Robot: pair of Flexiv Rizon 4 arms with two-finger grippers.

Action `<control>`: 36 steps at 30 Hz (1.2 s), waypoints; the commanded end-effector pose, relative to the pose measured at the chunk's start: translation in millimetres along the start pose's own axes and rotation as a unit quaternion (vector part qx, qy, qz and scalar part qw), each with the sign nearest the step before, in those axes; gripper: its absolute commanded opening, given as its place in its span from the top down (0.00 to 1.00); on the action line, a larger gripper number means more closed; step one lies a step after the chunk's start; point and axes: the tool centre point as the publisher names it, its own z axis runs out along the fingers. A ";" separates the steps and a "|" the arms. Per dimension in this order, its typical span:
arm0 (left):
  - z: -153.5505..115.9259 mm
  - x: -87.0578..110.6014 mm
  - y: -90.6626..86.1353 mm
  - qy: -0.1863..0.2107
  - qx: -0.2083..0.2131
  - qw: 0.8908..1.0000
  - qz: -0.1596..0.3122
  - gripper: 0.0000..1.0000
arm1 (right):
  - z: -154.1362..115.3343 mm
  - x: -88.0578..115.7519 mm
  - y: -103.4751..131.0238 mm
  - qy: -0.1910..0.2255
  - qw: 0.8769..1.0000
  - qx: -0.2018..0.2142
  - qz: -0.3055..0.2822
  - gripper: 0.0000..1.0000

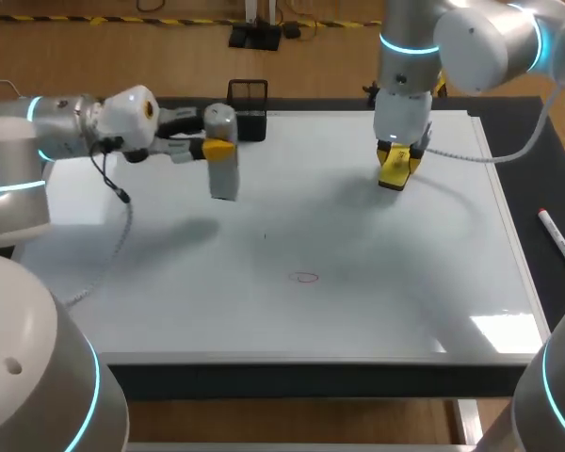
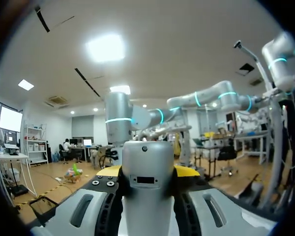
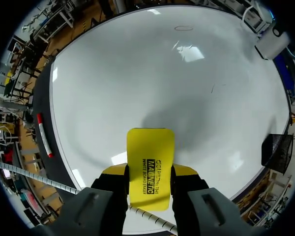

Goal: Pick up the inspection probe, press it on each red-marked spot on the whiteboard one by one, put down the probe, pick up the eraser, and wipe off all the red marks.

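The inspection probe (image 1: 224, 162) – a grey cylinder with a rounded top – stands upright, with its long axis vertical and its lower end pointing down at the whiteboard (image 1: 377, 301). It is over the far left part of the board, and its shadow lies apart from it, so it appears to be raised. The left jaws come in level from the side and are closed on the upper part of the probe, one yellow tip on each side. In the left wrist view the probe (image 2: 147, 194) fills the gap between the two fingers and crosses their direction.

The right jaws point down over the far right part of the board and grip the yellow eraser (image 1: 395, 169). In the right wrist view the eraser (image 3: 150, 164) lies with its long axis along the fingers and sticks out ahead of them towards the board.

One red mark (image 1: 306, 277) – a small oval – is on the near middle of the board, well apart from both tools. A red marker (image 1: 559, 241) lies on the dark surface (image 1: 546, 169) just right of the board, and a black mesh basket (image 1: 248, 105) stands at the board's far edge.
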 end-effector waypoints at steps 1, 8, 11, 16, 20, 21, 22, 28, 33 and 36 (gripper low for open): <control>24.3 20.7 -1.0 -0.003 0.005 1.000 0.001 1.00 | -0.8 0.3 -0.8 0.001 1.000 0.001 -0.001 1.00; 58.4 54.8 3.7 0.027 0.023 0.999 -0.006 1.00 | -0.8 0.3 -0.8 0.001 1.000 0.001 -0.001 1.00; 69.4 66.1 9.0 0.033 0.018 0.999 -0.010 1.00 | -0.8 0.3 -0.8 0.001 1.000 0.001 -0.001 1.00; 90.1 80.2 21.1 0.050 0.034 0.998 -0.025 1.00 | -0.8 0.3 -0.8 0.001 1.000 0.001 -0.001 1.00; 101.1 89.3 26.6 0.060 0.031 0.997 -0.025 1.00 | -0.8 0.3 -0.8 0.001 1.000 0.001 -0.001 1.00; 102.8 91.6 27.8 0.061 0.039 0.997 -0.027 1.00 | -0.8 0.3 -0.8 0.001 1.000 0.001 -0.001 1.00; 105.0 93.8 28.8 0.062 0.039 0.997 -0.027 1.00 | -0.8 0.3 -0.8 0.001 1.000 0.001 -0.001 1.00; 116.9 105.9 36.0 0.069 0.042 0.996 -0.032 1.00 | -0.8 0.3 -0.8 0.001 1.000 0.001 -0.001 1.00; 128.4 117.2 45.9 0.077 0.034 0.996 -0.032 1.00 | -0.8 0.3 -0.8 0.001 1.000 0.001 -0.001 1.00; 132.1 120.7 52.0 0.077 0.033 0.996 -0.035 1.00 | -0.8 0.3 -0.8 0.001 1.000 0.001 -0.001 1.00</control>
